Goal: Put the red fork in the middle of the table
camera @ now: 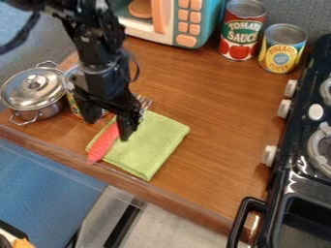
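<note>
Left of the middle of the view, the black gripper [109, 127] hangs low over the cloth's left part. It is open, one finger left of the fork and the other against or in front of it. The red fork [103, 144] lies slanted on the green cloth [152, 144], its red handle toward the counter's front edge and its metal tines up and to the right. The gripper's right finger hides the fork's middle; whether it touches the fork, I cannot tell. The wooden table [223, 126] spreads to the right of the cloth.
A lidded metal pot [34, 92] stands at the left, with a can [75, 104] beside it, partly behind the arm. A toy microwave [186, 24], a tomato sauce can [241, 31] and a yellow can [282, 51] stand at the back. A black stove [294, 169] borders the right side.
</note>
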Robot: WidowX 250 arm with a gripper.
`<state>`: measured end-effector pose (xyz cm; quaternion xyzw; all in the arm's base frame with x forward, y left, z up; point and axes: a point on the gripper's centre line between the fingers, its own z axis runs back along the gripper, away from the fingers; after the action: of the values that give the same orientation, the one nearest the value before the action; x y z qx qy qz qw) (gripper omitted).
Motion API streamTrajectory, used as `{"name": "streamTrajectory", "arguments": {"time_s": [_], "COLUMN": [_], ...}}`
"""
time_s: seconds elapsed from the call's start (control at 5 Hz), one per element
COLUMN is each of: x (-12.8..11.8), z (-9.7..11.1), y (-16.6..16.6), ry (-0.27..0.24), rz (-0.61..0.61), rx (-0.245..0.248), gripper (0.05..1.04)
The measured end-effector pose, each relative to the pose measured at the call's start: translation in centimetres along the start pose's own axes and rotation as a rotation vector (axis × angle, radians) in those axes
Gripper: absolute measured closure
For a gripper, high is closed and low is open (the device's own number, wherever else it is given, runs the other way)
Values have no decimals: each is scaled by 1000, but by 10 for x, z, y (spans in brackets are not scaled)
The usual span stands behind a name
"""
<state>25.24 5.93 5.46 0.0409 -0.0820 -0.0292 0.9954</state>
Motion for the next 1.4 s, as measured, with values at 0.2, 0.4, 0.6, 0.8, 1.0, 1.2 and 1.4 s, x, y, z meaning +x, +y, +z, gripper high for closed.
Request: {"name": "streamTrajectory", "arguments": {"time_s": [0.2,0.4,0.6,0.8,1.0,1.2,1.4], "x": [-2,-7,-7,-8,-8,-8,-11], "z": [-7,-17,-19,-22,-23,-22,-19], "y": [3,4,4,4,4,3,1], "ry": [6,30,26,35,40,47,73], "rz": [2,6,10,15,13,18,17], "rx": [5,3,6,8,8,3,-15], "gripper": [83,83,127,284,576,677,677]}}
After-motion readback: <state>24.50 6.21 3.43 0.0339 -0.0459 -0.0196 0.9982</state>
